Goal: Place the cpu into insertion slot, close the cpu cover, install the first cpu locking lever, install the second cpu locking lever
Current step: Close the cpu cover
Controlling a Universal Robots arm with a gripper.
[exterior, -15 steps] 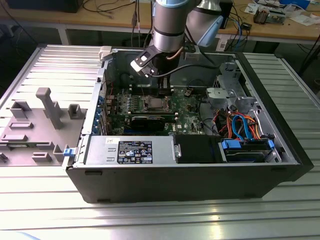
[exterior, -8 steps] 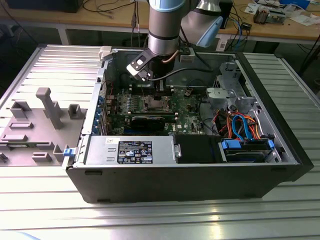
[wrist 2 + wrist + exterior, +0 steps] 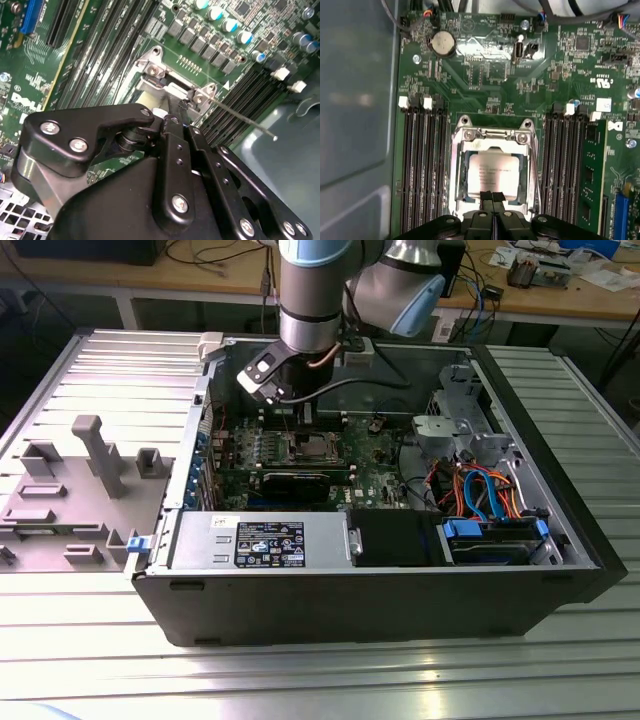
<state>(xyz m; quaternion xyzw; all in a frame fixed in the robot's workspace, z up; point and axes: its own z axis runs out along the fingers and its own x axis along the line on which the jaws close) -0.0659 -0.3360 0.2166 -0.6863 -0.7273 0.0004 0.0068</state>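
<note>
The cpu [image 3: 496, 167] lies in the insertion slot [image 3: 457, 192], its silvery top showing through the cut-out of the cpu cover [image 3: 492, 134], which lies flat over it. My gripper [image 3: 493, 193] is shut, with its two black fingertips [image 3: 486, 196] pressed together over the cover's edge nearest the wrist. In the second wrist view the gripper [image 3: 176, 112] stands at the socket hinge [image 3: 154, 70], and a thin wire locking lever [image 3: 240, 119] sticks out, raised off the board. In the exterior view the gripper [image 3: 300, 418] hangs just above the insertion slot [image 3: 305, 448] inside the open computer case.
Rows of memory slots [image 3: 422, 165] flank the socket on both sides. A black expansion card [image 3: 295, 480], the power supply [image 3: 260, 540] and a drive bay with blue and orange cables [image 3: 490, 502] fill the case. A grey fixture [image 3: 90, 455] sits at the exterior view's left.
</note>
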